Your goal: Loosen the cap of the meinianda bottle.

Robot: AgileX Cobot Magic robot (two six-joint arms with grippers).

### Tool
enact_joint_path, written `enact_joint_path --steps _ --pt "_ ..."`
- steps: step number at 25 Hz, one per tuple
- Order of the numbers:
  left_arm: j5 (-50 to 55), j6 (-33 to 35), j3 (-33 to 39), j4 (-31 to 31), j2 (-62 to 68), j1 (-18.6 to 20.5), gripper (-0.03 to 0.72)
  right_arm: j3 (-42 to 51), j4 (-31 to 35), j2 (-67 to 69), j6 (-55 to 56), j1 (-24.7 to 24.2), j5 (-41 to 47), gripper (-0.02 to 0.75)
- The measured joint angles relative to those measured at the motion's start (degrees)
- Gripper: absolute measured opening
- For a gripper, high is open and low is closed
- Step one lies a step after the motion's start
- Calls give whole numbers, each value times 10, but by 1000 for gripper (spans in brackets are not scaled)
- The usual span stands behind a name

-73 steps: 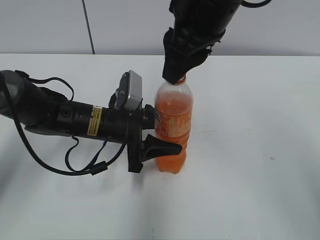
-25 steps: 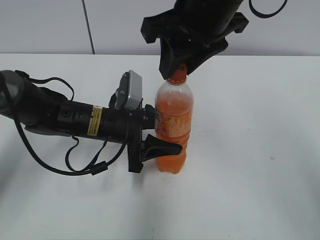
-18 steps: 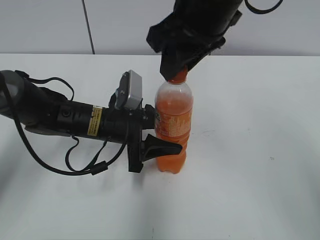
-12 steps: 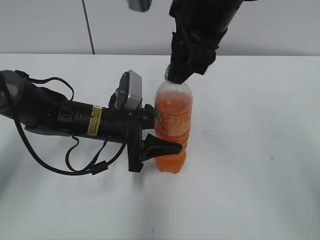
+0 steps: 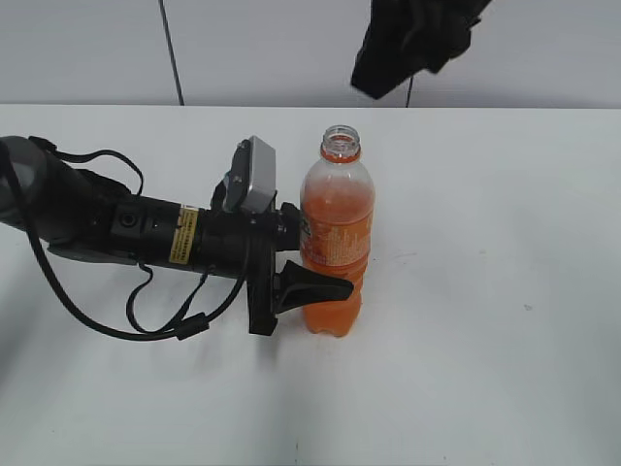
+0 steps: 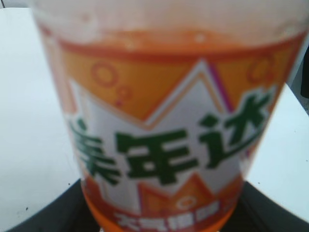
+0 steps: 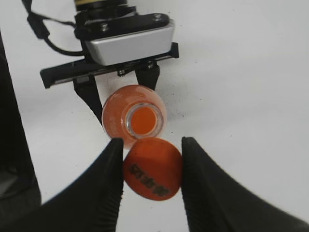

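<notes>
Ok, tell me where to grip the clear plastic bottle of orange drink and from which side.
Grip the clear plastic bottle of orange drink around its labelled middle, coming in level from the side. It stands upright and uncapped, so a side grip probably keeps the open mouth clear. The left gripper holds it this way, jaws either side of the label.

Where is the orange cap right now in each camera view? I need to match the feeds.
Exterior view: not visible; the right claw hangs above the bottle's open mouth.
Left wrist view: not in it; only the bottle's label fills the picture.
Right wrist view: the cap sits between the right claw's fingers, lower centre.
Shared landmark: the bottle.
</notes>
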Motion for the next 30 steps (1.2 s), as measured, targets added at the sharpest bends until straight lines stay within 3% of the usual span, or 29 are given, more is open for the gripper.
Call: enact_joint_path --steps 4,9,12,15,18,23,26,30 --pt "1 0 0 0 0 0 399 0 -3 -31 124 -39 0 272" --pt "0 0 0 0 0 0 399 9 -44 -32 332 -159 -1 272" --pt "0 0 0 0 0 0 399 28 -89 -32 392 -219 -2 271" --pt "0 0 0 0 0 0 399 82 -70 -32 401 -266 -44 271" --pt "-3 0 0 0 0 0 399 176 -38 -32 402 -298 -148 271" --pt "-7 1 0 0 0 0 399 329 -16 9 399 -306 -321 270" --pt "-8 1 0 0 0 0 399 354 -1 82 390 -306 -370 270" --pt "-8 1 0 0 0 0 399 355 83 152 314 -306 -412 270"
